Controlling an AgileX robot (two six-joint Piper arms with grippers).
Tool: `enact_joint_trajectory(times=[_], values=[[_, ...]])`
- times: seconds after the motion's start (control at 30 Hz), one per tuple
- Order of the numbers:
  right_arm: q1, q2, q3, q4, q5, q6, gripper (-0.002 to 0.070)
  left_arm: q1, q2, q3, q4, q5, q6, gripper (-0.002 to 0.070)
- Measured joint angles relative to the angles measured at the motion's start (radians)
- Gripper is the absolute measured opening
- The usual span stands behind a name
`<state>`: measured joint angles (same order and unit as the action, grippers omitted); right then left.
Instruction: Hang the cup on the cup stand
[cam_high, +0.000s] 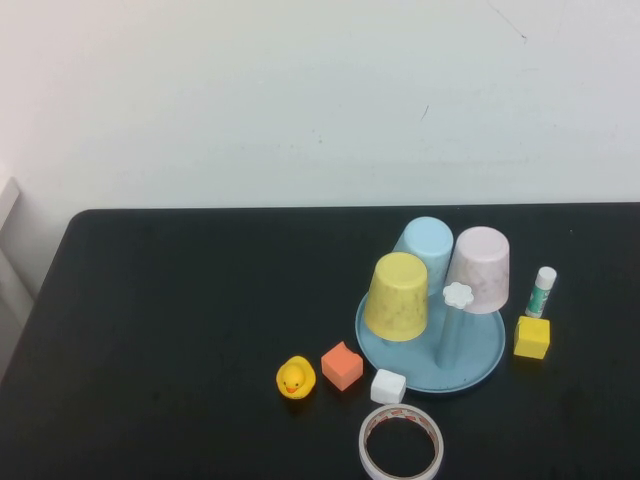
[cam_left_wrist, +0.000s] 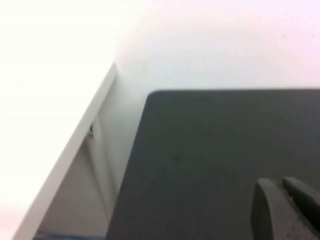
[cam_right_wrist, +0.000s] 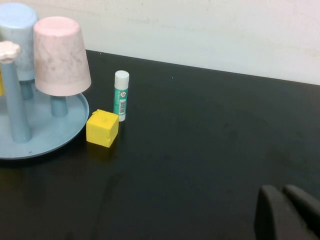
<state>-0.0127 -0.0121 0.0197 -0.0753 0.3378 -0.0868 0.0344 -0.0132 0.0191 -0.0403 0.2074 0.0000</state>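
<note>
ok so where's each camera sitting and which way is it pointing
High view: raised on the robot's side, angled down at the black table, cup stand and yellow cup; no arm shows.
Left wrist view: on the left arm, facing the table's bare corner and wall; shut left tool at the frame's edge.
Right wrist view: on the right arm, facing the stand, pink cup and yellow cube; shut right tool shows.
High and right wrist views share the stand, pink cup, cube.
</note>
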Motion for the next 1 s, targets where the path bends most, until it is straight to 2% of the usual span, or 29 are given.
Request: enact_joint_trajectory(times=[0.23, 1.0], values=[[0.0, 0.0, 0.0, 0.0, 0.0, 0.0, -0.0001, 0.0, 0.0, 0.0, -0.006, 0.096, 0.046, -0.0001], [0.0, 0.0, 0.0, 0.0, 0.002, 0.0, -0.0001, 0.0, 0.0, -0.002, -0.019, 0.103, 0.076, -0.0001]])
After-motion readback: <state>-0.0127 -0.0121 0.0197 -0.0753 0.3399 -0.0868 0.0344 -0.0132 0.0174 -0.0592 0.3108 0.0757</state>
